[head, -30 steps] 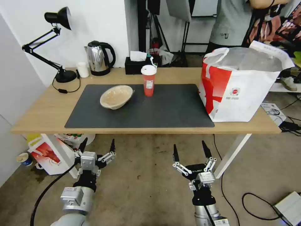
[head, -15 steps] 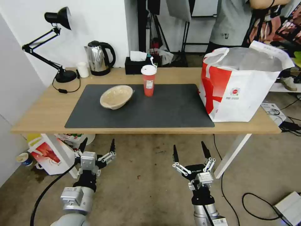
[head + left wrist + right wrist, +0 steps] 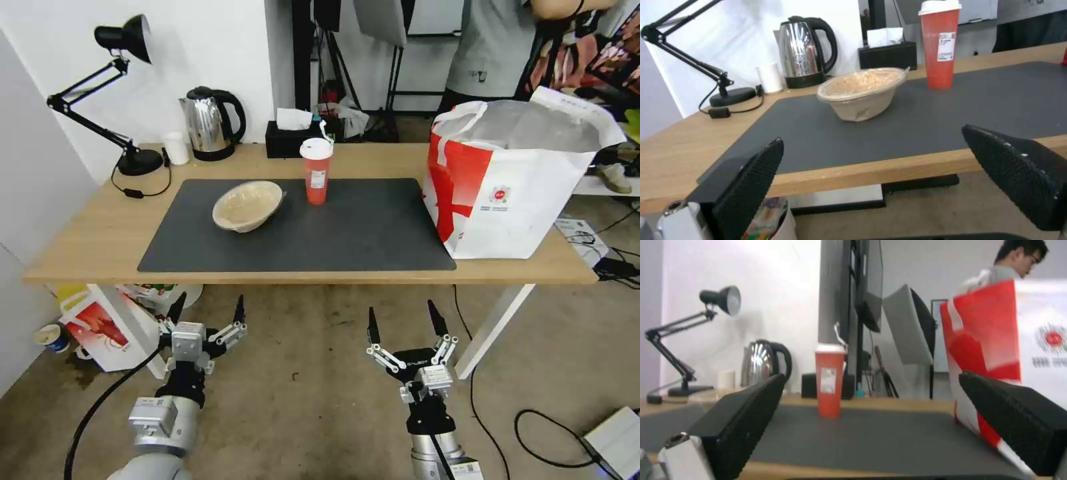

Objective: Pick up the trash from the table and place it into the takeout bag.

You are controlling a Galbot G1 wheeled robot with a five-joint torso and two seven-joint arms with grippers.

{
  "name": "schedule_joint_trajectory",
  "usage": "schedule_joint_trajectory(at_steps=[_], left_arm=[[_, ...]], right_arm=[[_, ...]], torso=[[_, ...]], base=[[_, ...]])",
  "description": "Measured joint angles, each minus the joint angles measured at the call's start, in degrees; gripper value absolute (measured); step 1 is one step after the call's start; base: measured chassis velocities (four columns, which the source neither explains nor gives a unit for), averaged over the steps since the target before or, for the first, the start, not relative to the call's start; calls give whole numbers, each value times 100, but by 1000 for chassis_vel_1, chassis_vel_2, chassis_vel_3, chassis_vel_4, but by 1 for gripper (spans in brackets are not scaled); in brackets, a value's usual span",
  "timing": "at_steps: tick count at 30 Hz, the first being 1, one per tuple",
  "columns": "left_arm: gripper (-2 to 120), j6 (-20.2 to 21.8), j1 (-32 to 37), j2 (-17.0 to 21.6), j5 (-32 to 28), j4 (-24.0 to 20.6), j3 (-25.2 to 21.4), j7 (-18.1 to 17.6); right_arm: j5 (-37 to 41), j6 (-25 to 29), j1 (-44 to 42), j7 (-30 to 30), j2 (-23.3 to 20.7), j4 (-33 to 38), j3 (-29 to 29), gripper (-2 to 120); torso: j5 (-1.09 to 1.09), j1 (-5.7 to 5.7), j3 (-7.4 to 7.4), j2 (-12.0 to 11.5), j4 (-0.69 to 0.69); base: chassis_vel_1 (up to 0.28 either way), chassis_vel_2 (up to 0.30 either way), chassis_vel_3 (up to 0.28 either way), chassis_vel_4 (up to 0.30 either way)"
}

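Bag [image 3: 513,180] on the tabletop [image 3: 87,240] hides its contents from me. Bowl [image 3: 248,205] and cup [image 3: 316,171] stand apart on the mat [image 3: 360,233]; my left wrist view reveals film over the bowl. Left end effector [image 3: 207,312] and right end effector [image 3: 402,320] hang below the edge, fingers apart.

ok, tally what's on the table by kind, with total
Bowl: 1, beige shallow bowl
Cups: 2, red drink cup, small white cup
Bag: 1, takeout bag
Kettle: 1
Desk lamp: 1
Tissue box: 1
Mat: 1
Total: 8
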Motion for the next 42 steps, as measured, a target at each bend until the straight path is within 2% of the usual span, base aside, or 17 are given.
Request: schedule_joint_trajectory(at_steps=[2, 5, 8, 9, 10, 12, 13, 17, 18, 22, 28, 31, 42], left_arm=[[100, 0, 0, 0, 0, 0, 0, 0], [100, 0, 0, 0, 0, 0, 0, 0], [100, 0, 0, 0, 0, 0, 0, 0], [100, 0, 0, 0, 0, 0, 0, 0], [100, 0, 0, 0, 0, 0, 0, 0], [100, 0, 0, 1, 0, 0, 0, 0], [100, 0, 0, 1, 0, 0, 0, 0], [100, 0, 0, 0, 0, 0, 0, 0], [100, 0, 0, 0, 0, 0, 0, 0], [100, 0, 0, 0, 0, 0, 0, 0], [100, 0, 0, 0, 0, 0, 0, 0], [100, 0, 0, 0, 0, 0, 0, 0], [100, 0, 0, 0, 0, 0, 0, 0]], right_arm=[[104, -91, 68, -54, -81, 98, 20, 100], [638, -512, 416, -343, -541, 503, 142, 100], [829, -639, 546, -419, -723, 609, 198, 100], [1194, -850, 838, -512, -1183, 772, 352, 100], [1194, -850, 838, -512, -1183, 772, 352, 100], [1670, -1003, 1083, -590, -1778, 871, 485, 100], [1670, -1003, 1083, -590, -1778, 871, 485, 100], [2596, -1265, 1491, -752, -2729, 1071, 731, 100], [2596, -1265, 1491, -752, -2729, 1071, 731, 100], [3473, -1499, 2076, -908, -3374, 1124, 639, 100], [4219, -1750, 2894, -1046, -3829, 1033, 193, 100], [4725, -1908, 3808, -1112, -4059, 835, -338, 100], [5498, -2191, 5313, -1177, -4137, 383, -1611, 100]], torso=[[0, 0, 0, 0, 0], [1, 0, 0, 0, 0], [0, 0, 0, 0, 1], [1, 0, 0, 0, 2], [1, 0, 0, 0, 2], [2, 0, 0, 0, 1], [2, 0, 0, 0, 1], [0, 0, 0, 0, 0], [0, 0, 0, 0, 0], [0, 0, 0, 0, 0], [0, 0, 0, 0, 0], [0, 0, 1, 0, 1], [-1, 0, 0, 0, 0]], base=[[0, 0, 0, 0], [0, 0, 0, 0], [0, 0, 0, 0], [0, 0, 0, 0], [0, 0, 0, 0], [0, 0, 0, 0], [0, 0, 0, 0], [0, 0, 0, 0], [0, 0, 0, 0], [0, 0, 0, 0], [0, 0, 0, 0], [0, 0, 0, 0], [0, 0, 0, 0]])
